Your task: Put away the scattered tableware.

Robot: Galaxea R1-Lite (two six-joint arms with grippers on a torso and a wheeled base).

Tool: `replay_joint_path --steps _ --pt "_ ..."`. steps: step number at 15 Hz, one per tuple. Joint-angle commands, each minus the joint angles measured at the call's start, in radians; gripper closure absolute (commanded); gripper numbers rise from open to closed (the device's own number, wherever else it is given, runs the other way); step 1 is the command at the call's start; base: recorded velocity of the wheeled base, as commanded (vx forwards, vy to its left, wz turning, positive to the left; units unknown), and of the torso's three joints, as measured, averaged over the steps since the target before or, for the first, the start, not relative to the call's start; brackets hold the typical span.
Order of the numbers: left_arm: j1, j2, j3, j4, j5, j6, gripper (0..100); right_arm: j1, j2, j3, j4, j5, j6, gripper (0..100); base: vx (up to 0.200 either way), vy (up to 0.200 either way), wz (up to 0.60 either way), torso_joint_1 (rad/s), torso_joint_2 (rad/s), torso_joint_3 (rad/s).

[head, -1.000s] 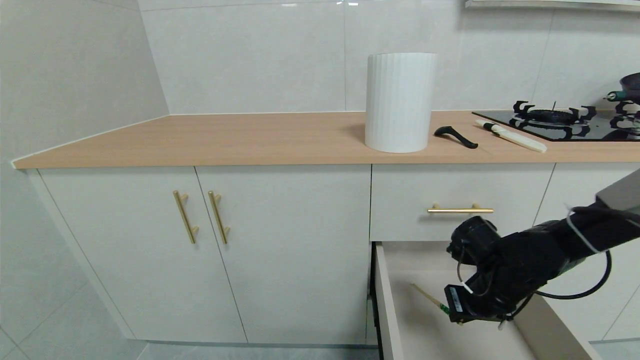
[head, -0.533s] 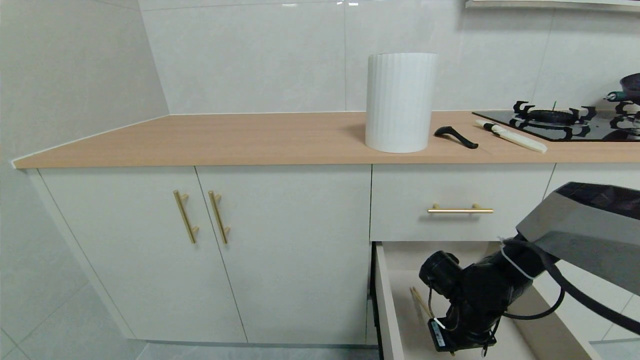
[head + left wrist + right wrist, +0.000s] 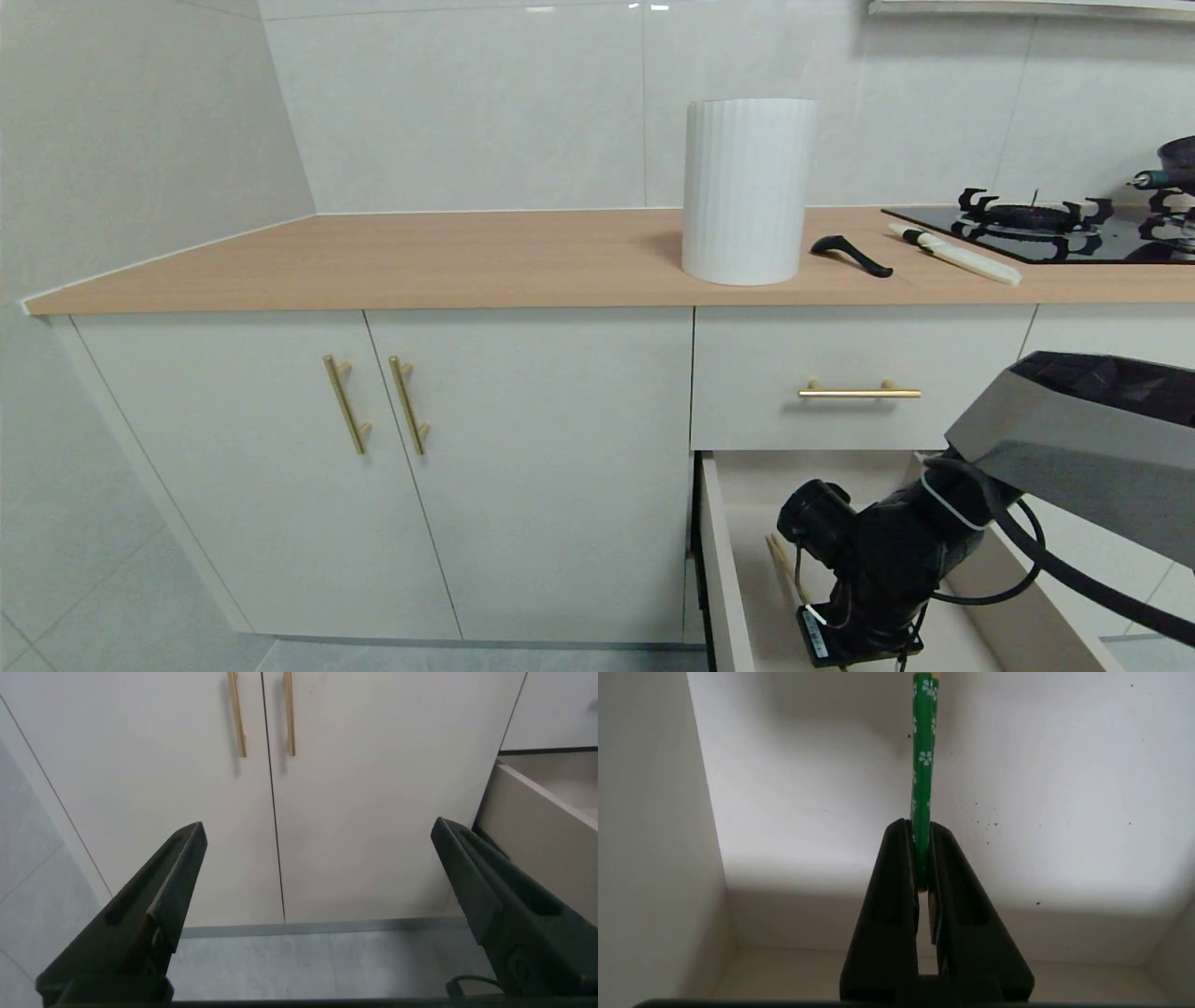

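My right gripper (image 3: 921,838) is shut on a pair of chopsticks (image 3: 924,747) with a green, flower-patterned end, low inside the open drawer (image 3: 721,569). From the head view the right wrist (image 3: 878,569) dips into that drawer, and the chopsticks' wooden ends (image 3: 780,560) lie near its left wall. A black-handled utensil (image 3: 850,254) and a white knife (image 3: 952,252) lie on the wooden countertop (image 3: 467,261). My left gripper (image 3: 318,854) is open with nothing in it, low in front of the cabinet doors (image 3: 271,784).
A tall white ribbed canister (image 3: 745,191) stands on the counter left of the utensil. A gas stove (image 3: 1036,229) sits at the right. A shut drawer with a gold handle (image 3: 859,392) is above the open one. The drawer's side (image 3: 542,831) is beside my left gripper.
My right arm has swung left and down, deeper into the open drawer, taking the chopsticks with it. Things on the counter have stayed put.
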Motion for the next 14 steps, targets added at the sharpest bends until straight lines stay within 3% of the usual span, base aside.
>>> replay_joint_path --steps 1,6,8,14 --pt "0.000 0.000 0.000 0.001 0.000 0.000 0 0.000 -0.002 -0.001 0.000 0.001 0.000 0 0.000 0.000 0.00 0.000 0.00 0.000" --pt "0.000 0.000 0.000 -0.001 0.000 0.000 0 0.000 -0.006 0.001 0.000 0.004 0.001 0 0.000 0.000 0.00 0.000 0.00 0.000" --pt "0.000 0.000 0.000 0.001 0.000 0.000 0 -0.006 -0.071 0.013 0.014 0.050 0.001 0 0.000 0.000 0.00 0.000 0.00 0.000" --pt "0.000 0.000 0.000 0.001 0.000 0.000 0 -0.147 -0.628 0.024 0.157 0.178 -0.043 0 0.000 0.000 0.00 0.000 0.00 0.000"
